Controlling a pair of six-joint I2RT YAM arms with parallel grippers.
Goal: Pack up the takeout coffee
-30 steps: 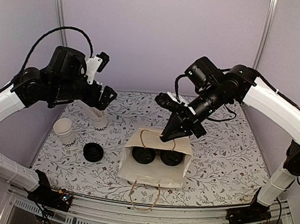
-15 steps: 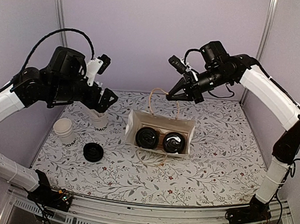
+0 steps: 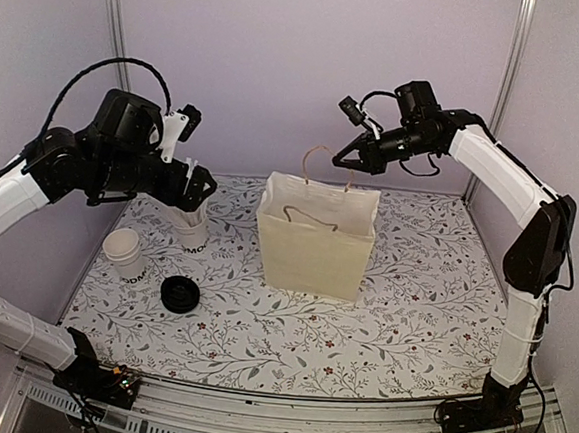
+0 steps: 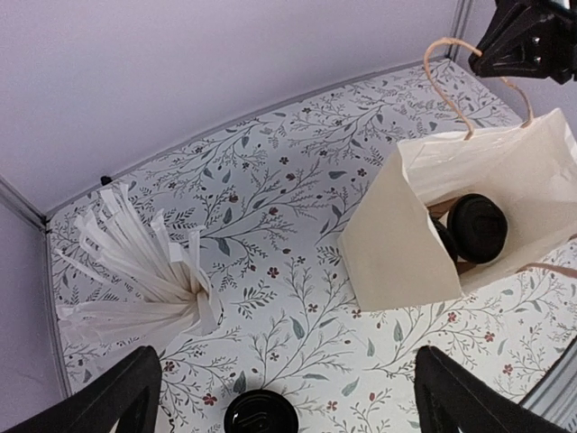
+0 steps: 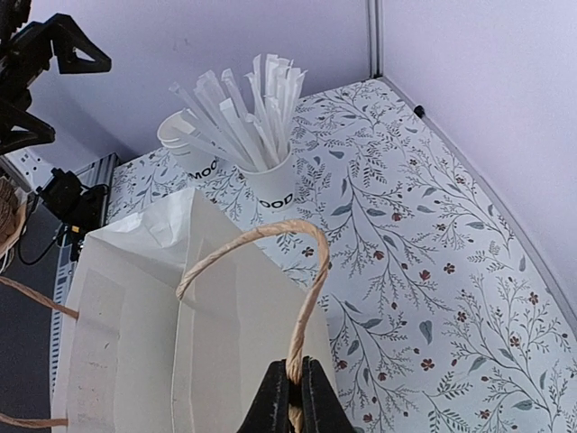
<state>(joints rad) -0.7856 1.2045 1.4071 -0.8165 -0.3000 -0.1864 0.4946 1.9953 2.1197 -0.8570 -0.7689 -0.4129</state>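
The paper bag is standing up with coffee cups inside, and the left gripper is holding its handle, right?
No: the right gripper pinches the handle, as the right wrist view shows; the left gripper is open, away from it. The paper bag does stand upright with coffee cups inside.

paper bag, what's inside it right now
Inside the paper bag, the left wrist view shows the black lids of two takeout coffees, side by side. Their cup bodies and the bag's bottom are hidden by its walls.
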